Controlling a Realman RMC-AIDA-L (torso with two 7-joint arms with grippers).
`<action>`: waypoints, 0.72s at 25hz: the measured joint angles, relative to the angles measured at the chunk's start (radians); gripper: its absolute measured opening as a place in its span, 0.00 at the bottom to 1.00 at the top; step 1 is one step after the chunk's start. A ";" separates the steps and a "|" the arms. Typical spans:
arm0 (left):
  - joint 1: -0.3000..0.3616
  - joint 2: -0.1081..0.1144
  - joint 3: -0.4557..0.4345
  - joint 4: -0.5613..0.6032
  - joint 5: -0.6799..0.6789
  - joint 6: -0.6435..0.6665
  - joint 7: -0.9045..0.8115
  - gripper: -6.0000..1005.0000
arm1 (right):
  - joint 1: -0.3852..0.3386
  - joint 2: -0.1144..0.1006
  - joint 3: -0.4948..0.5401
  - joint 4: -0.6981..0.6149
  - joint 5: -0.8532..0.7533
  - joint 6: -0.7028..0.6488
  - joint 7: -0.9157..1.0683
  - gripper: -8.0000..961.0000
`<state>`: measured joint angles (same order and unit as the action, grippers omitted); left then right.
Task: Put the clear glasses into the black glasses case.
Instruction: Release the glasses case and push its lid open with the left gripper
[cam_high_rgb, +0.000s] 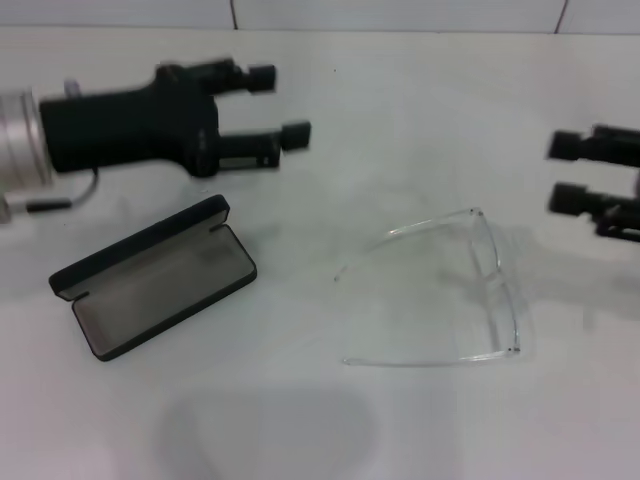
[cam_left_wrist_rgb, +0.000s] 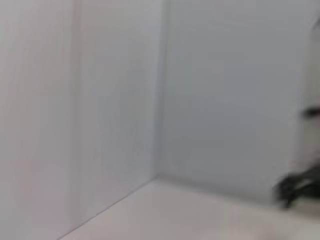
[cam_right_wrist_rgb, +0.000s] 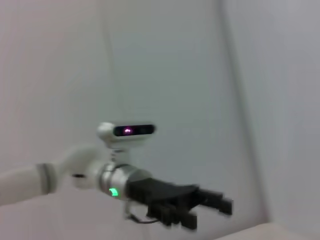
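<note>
Head view crops the right tool (cam_high_rgb: 560, 172), spread like the left tool (cam_high_rgb: 278, 104).

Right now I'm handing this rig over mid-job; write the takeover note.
Left gripper: open, empty, above the table behind the black glasses case.
Right gripper: open, empty, at the right edge, beyond the clear glasses.
Case: open, grey lining showing, nothing inside.
Glasses: on the table right of the case, arms unfolded, untouched.
Done: case open.
Left: pick up the glasses, put them in the case.
</note>
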<state>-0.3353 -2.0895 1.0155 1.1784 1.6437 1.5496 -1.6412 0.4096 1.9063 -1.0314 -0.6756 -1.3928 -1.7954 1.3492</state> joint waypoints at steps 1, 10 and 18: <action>0.017 -0.004 0.033 0.124 0.088 -0.061 -0.106 0.81 | -0.014 0.003 0.018 -0.011 0.000 -0.001 -0.001 0.65; 0.027 0.001 0.186 0.586 0.663 -0.065 -0.617 0.80 | -0.131 0.045 0.153 -0.110 -0.001 -0.013 -0.009 0.65; 0.032 0.000 0.303 0.717 0.824 0.084 -0.776 0.79 | -0.107 0.050 0.151 -0.109 -0.029 -0.012 -0.009 0.65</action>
<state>-0.3029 -2.0895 1.3189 1.8958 2.4673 1.6341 -2.4169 0.3028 1.9566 -0.8800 -0.7847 -1.4215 -1.8074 1.3401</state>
